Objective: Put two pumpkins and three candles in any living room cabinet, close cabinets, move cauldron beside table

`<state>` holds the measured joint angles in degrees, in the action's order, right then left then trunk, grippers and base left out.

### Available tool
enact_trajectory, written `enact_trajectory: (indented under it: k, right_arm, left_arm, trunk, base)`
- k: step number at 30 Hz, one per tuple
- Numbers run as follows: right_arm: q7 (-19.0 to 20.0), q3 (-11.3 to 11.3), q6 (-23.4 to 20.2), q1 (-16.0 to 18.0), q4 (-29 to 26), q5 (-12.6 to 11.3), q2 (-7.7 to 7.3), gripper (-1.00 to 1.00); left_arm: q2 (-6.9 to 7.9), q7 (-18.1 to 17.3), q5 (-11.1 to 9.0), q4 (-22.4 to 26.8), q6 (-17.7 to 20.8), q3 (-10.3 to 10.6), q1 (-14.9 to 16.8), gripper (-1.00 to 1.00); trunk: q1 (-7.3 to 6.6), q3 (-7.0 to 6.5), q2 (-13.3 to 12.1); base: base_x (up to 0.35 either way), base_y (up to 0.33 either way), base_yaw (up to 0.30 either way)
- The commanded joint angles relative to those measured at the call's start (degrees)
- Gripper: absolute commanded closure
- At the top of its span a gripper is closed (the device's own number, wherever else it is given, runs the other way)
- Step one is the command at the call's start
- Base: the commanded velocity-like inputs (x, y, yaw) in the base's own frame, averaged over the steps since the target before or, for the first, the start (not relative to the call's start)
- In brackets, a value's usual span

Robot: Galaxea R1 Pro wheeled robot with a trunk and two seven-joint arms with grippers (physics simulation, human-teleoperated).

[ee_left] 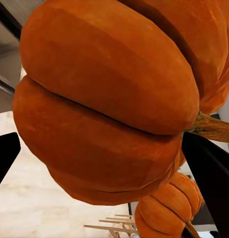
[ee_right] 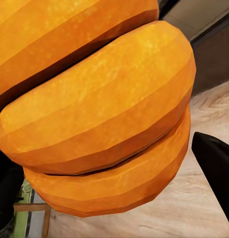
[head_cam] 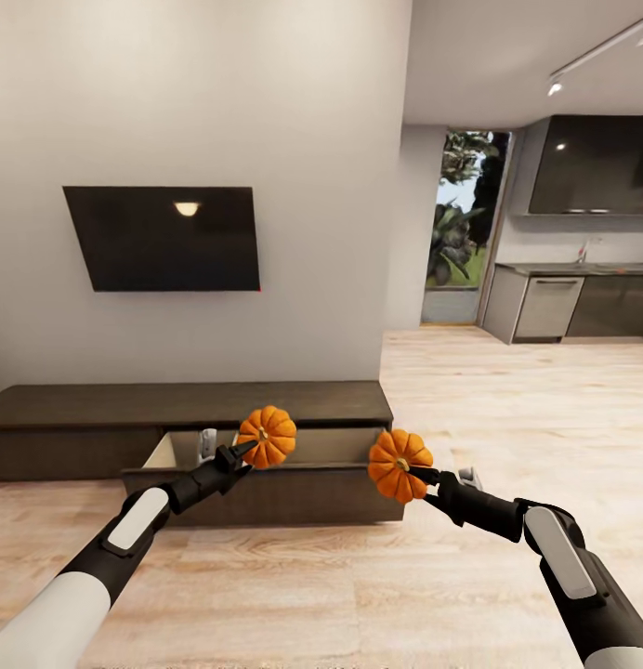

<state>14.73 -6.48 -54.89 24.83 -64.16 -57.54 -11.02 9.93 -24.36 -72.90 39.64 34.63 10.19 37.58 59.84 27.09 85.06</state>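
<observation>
My left gripper (head_cam: 247,452) has its jaws clamped on one pumpkin (head_cam: 268,435), held over the front edge of the open drawer (head_cam: 266,478) of the cabinet (head_cam: 187,404); my right gripper (head_cam: 416,474) is clamped on the other pumpkin (head_cam: 400,465), just beyond the cabinet's right end, above bare wooden floor (head_cam: 359,585); the two pumpkins are apart; open floor lies to my right; the TV screen (head_cam: 164,238) hangs above.

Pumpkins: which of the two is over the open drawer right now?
The pumpkin in the left end effector: that pumpkin sits in front of the open drawer of the cabinet. The other pumpkin, in the right end effector, hangs just past the cabinet's right end.
</observation>
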Motion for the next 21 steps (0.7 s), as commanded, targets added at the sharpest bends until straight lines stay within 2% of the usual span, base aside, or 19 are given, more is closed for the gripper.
enact_trajectory:
  k: [1, 17, 21]
  right_arm:
    - [0.3, -0.1, -0.3, 0.0, 0.0, 0.2, 0.02, 1.0]
    - [0.1, -0.1, -0.3, 0.0, 0.0, 0.2, 0.0, 1.0]
    - [0.1, -0.1, -0.3, 0.0, -0.1, 0.3, 0.02, 1.0]
  left_arm:
    - [0.06, -0.2, -0.4, 0.0, 0.1, 0.2, 0.0, 1.0]
    - [0.04, -0.5, -0.4, -0.1, 0.1, 0.2, 0.1, 1.0]
    - [0.01, -0.5, -0.4, -0.1, 0.1, 0.3, 0.1, 1.0]
  trunk:
    - [0.0, 0.16, 0.0]
    - [0.0, 1.68, 0.0]
    - [0.0, 1.9, 0.0]
  base:
    - [0.0, 0.0, 0.0]
    - [0.001, 0.0, 0.0]
    - [0.118, 0.0, 0.0]
